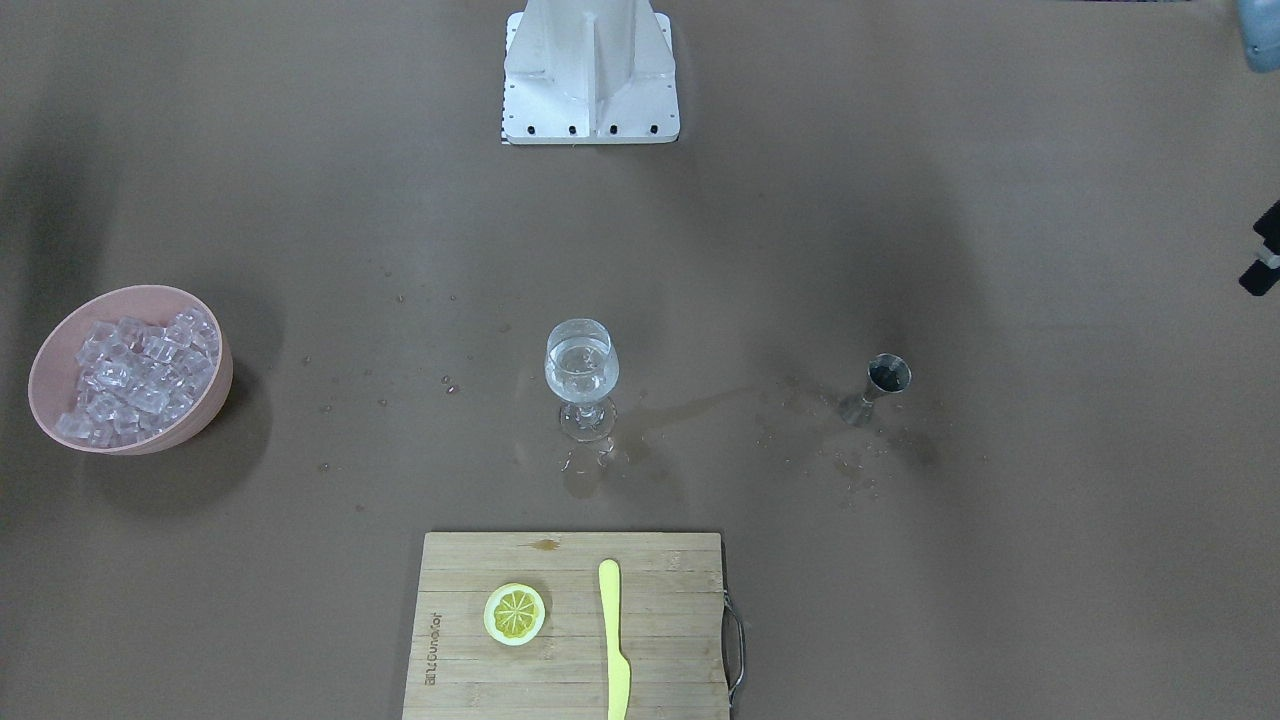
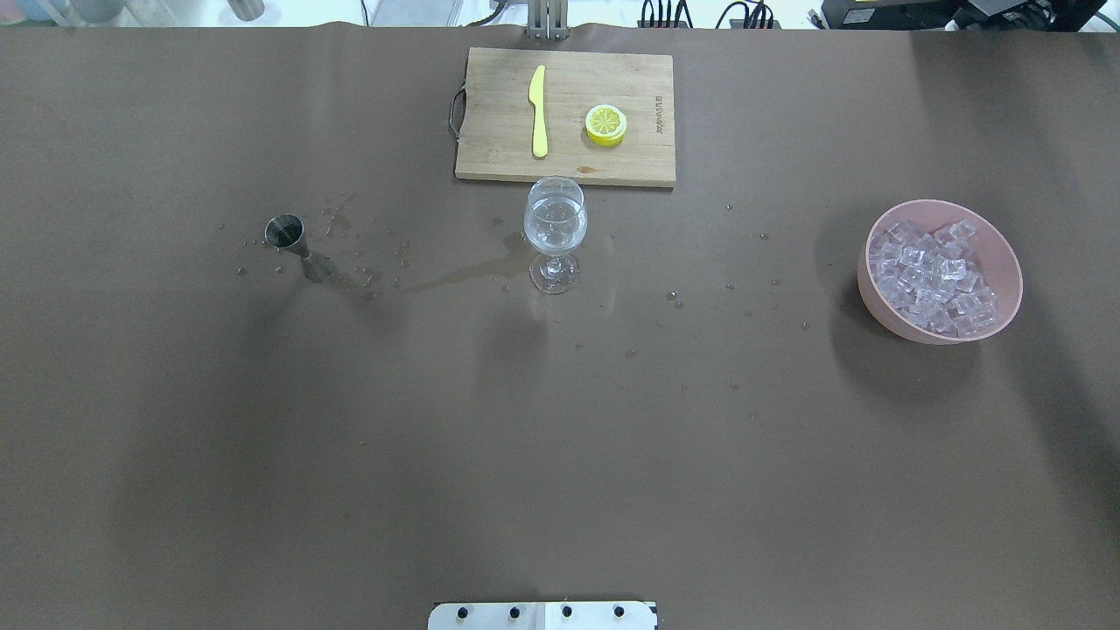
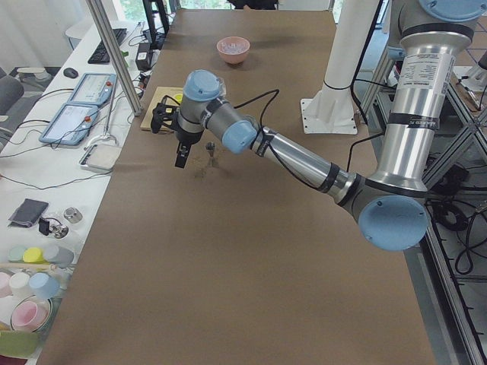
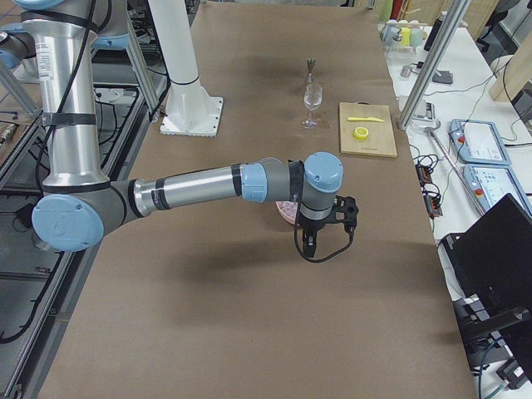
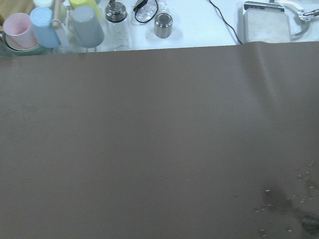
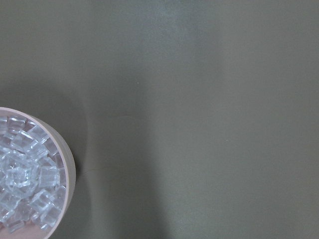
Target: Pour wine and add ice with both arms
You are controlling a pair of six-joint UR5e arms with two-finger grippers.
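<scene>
Wine (image 2: 554,229) sitting in the stemmed glass (image 2: 555,278) mid-table, ice (image 2: 932,271) heaped in the pink bowl (image 2: 882,308) at its overhead-view 3 o'clock, left gripper (image 3: 181,159) and right gripper (image 4: 308,242) both aloft, wide open

The left claw (image 3: 180,157) and right claw (image 4: 306,244) are wide open.

We log a wooden board (image 2: 499,131) at the far edge of the table (image 2: 350,455). On it lies a yellow knife (image 2: 538,112), with a lemon slice (image 2: 605,124) apart to its right. A steel jigger (image 2: 299,249) stands left of centre among droplets, a wet streak (image 2: 464,273) to its right. Cups (image 5: 45,27) crowd a side bench.
</scene>
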